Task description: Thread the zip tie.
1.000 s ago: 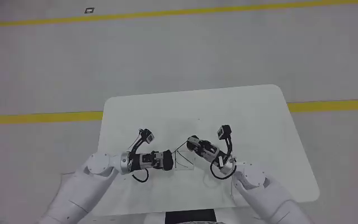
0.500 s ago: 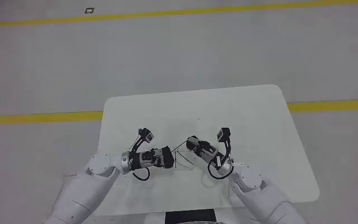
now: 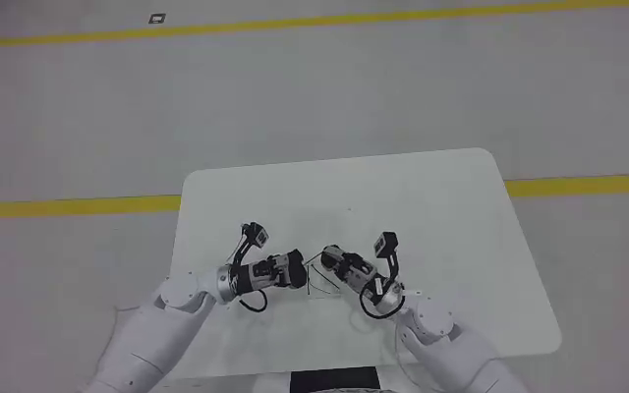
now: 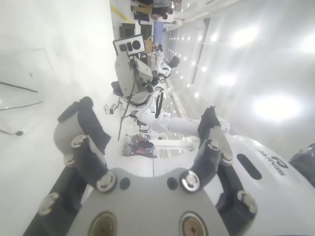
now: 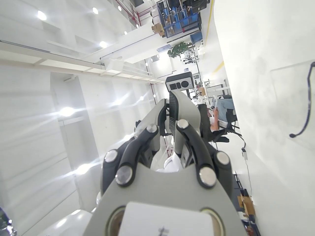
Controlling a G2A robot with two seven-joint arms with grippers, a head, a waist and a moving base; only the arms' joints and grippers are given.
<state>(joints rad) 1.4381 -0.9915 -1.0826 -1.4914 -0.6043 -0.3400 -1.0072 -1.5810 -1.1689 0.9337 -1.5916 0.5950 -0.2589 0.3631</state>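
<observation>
While the right gripper (image 5: 167,100) clamps the zip tie (image 4: 121,124) above the table (image 3: 442,196), free end toward the left gripper (image 4: 146,106), whose fingers (image 4: 81,116) stand wide apart, the limp strap may sway; a closing grasp could miss it.

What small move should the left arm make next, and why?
Probably ease the left gripper toward the free end of the zip tie and close on it. Its jaws stand open and empty, while the right gripper looks shut on that strand, whose tail sticks out unheld.
</observation>
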